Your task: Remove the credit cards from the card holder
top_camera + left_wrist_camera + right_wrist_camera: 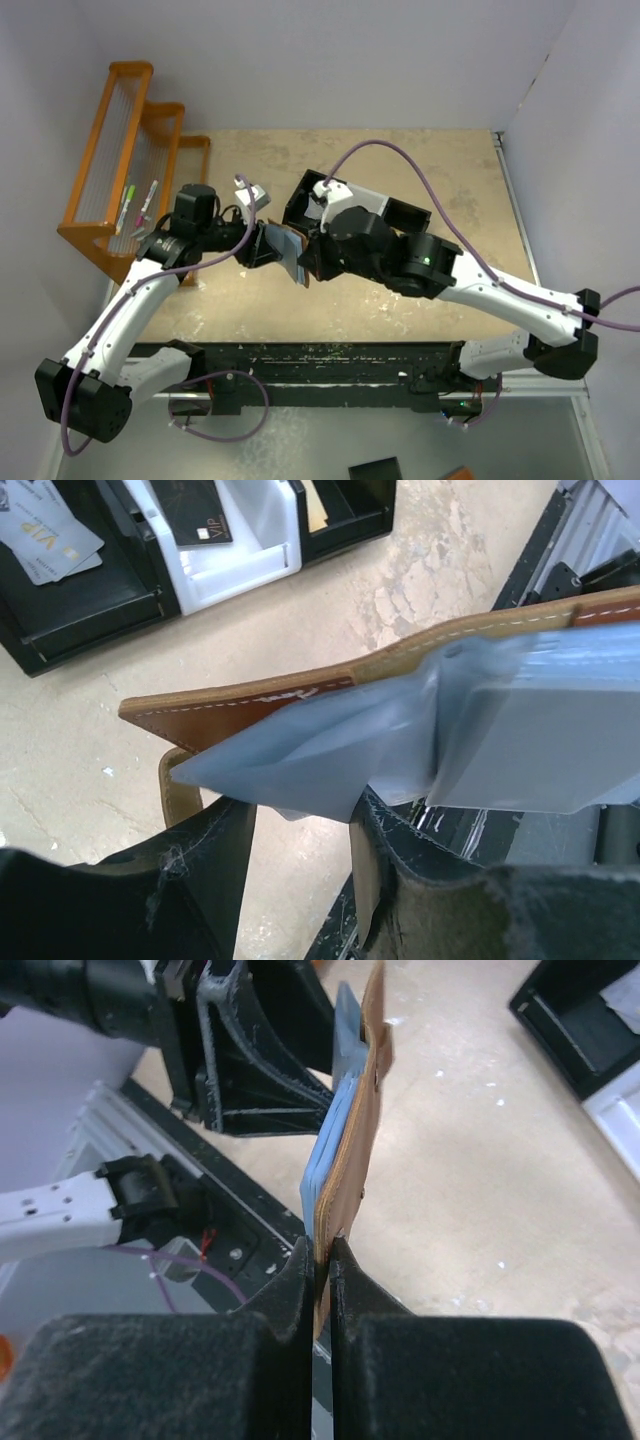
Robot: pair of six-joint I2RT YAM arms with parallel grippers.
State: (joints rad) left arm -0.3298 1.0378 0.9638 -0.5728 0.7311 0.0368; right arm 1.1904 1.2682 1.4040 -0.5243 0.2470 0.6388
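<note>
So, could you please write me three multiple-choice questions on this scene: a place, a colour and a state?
1. Where does the black card lie? A in a drawer; B in the tray's white compartment; C under a cloth.
2. What colour is the card holder's inner lining? A red; B green; C pale blue-grey.
3. How is the right gripper? A shut on the card holder's edge; B wide open; C shut on nothing.
Answers: 1 B, white plastic lies under it; 2 C, the left wrist view shows it; 3 A, its jaws clamp the leather.
</note>
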